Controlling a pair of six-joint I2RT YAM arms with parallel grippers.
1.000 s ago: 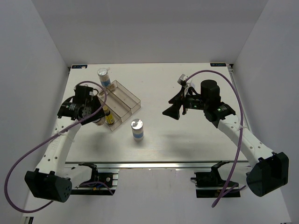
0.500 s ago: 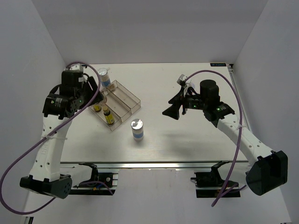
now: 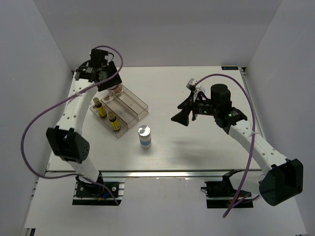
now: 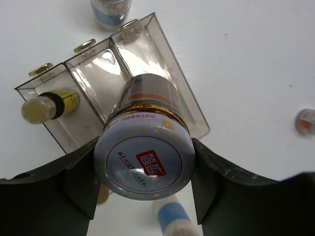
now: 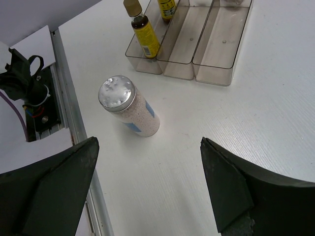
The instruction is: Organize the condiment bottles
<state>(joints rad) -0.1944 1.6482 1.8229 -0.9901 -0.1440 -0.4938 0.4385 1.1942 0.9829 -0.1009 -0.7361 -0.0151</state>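
Yellow tan-capped bottles [image 3: 114,123] are sitting in the clear plastic tray [image 3: 134,103]; left hand [image 4: 144,177] is clenching a squat pale-lidded jar [image 4: 147,105], silver-lidded jar [image 3: 144,135] waiting mid-frame.

Clear glossy plastic tray [image 5: 221,49], matt white table [image 5: 221,147], seemingly metal jar lid [image 5: 116,93]

A divided tray [image 3: 135,105] sits left on the tabletop [image 3: 206,147], with two slim bottles [image 3: 114,123] standing in its leftmost compartment. One tall jar [image 3: 144,136] stands just before the tray, and a second jar [image 4: 110,9] stands just behind it. The left pincer [image 4: 144,177] holds a squat jar [image 4: 147,142] above the tray.
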